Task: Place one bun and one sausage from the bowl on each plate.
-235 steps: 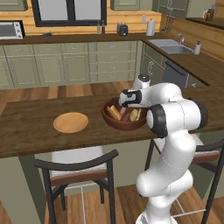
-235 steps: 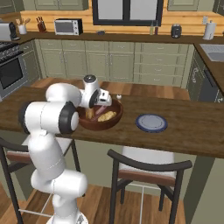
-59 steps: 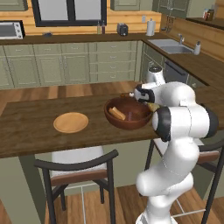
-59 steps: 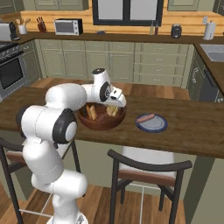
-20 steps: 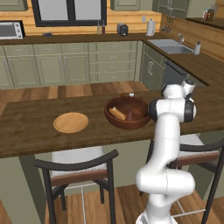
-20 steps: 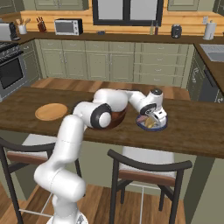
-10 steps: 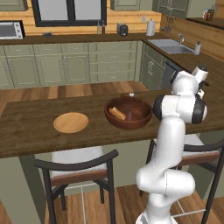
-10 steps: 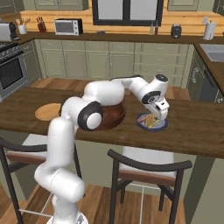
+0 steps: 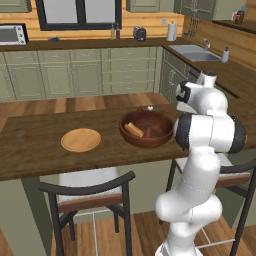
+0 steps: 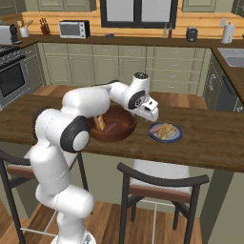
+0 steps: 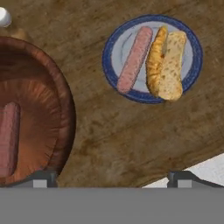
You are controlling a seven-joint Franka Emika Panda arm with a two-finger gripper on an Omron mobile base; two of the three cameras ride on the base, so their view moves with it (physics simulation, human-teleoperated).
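My gripper (image 11: 113,177) is open and holds nothing; it hangs above the counter between the dark wooden bowl (image 11: 65,100) and the bluish-purple plate (image 11: 109,57). On that plate a pinkish sausage (image 11: 134,60) lies beside a golden bun (image 11: 168,63). Another sausage (image 11: 8,138) rests inside the bowl. From the right base view, the gripper (image 10: 151,114) hovers just left of the blue plate (image 10: 177,137), by the bowl (image 10: 114,136). The left base view has a bun (image 9: 134,130) in the bowl (image 9: 127,136) and a bare tan plate (image 9: 81,140) to its left.
A small white object (image 11: 3,17) stands on the counter just behind the bowl. The counter's front edge runs close below the blue plate, with chairs (image 10: 162,183) tucked under it. My own arm (image 9: 207,132) blocks the counter's right part in the left base view.
The hand has risen from just over the blue plate and drawn back toward the bowl. The bun stays on the plate beside the sausage.
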